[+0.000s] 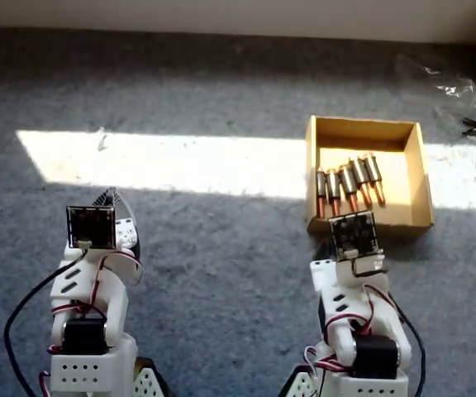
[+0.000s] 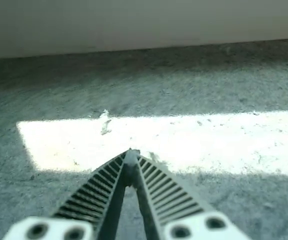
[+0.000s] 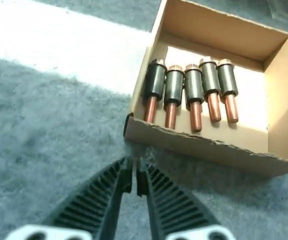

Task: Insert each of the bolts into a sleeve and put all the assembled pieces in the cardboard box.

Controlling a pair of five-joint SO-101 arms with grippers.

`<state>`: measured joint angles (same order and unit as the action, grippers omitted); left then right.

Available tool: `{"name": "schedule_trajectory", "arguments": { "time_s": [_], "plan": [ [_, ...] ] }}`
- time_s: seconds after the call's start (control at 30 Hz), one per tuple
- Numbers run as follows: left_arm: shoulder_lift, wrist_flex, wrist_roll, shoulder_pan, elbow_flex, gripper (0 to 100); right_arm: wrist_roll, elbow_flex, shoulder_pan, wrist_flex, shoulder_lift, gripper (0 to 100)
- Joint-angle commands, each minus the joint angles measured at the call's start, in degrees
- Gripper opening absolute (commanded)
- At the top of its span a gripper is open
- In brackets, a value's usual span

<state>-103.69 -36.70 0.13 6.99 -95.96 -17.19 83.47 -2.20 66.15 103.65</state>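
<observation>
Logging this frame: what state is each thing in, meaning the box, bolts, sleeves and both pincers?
bolts: all five inserted in sleeves.
sleeves: all filled, lying side by side in the cardboard box.
cardboard box: upright, open-topped.
left pincer: shut, empty.
right pincer: shut, empty, outside the box's near wall.

An open, shallow cardboard box (image 3: 199, 145) is set upright on the grey table. Five copper-coloured bolts (image 3: 195, 116) are laid flat inside it, side by side in a row. Each is passed through a dark sleeve (image 3: 193, 86), with hex heads turned toward the box's far wall and threaded ends left bare.
</observation>
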Motion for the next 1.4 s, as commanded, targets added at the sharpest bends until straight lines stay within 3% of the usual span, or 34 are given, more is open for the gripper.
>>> {"name": "schedule_trajectory", "arguments": {
  "time_s": [0.0, 0.23, 0.43, 0.57, 1.37],
  "plan": [
    [-0.7, -3.7, -0.5, 0.3, -1.3, 0, 0.6, 2.4, 0.5, -1.5, 0.2, 0.9],
    [-0.7, -16.5, -0.5, 0.1, -1.3, 0, 0.8, 9.4, 0.5, -1.5, 0.2, 1.0],
    [-0.7, -22.1, -0.4, -1.8, -1.2, 0, 13.5, 11.6, 0.5, -1.5, 0.2, 1.3],
    [-0.7, -27.4, -0.3, -7.3, -1.2, 0, 13.9, 14.5, 0.5, -1.5, 0.2, 1.3],
    [-0.7, -37.6, 4.0, -3.5, -1.2, 0, 14.0, 18.9, -4.7, 3.3, 0.2, 1.3]
  ]
}}
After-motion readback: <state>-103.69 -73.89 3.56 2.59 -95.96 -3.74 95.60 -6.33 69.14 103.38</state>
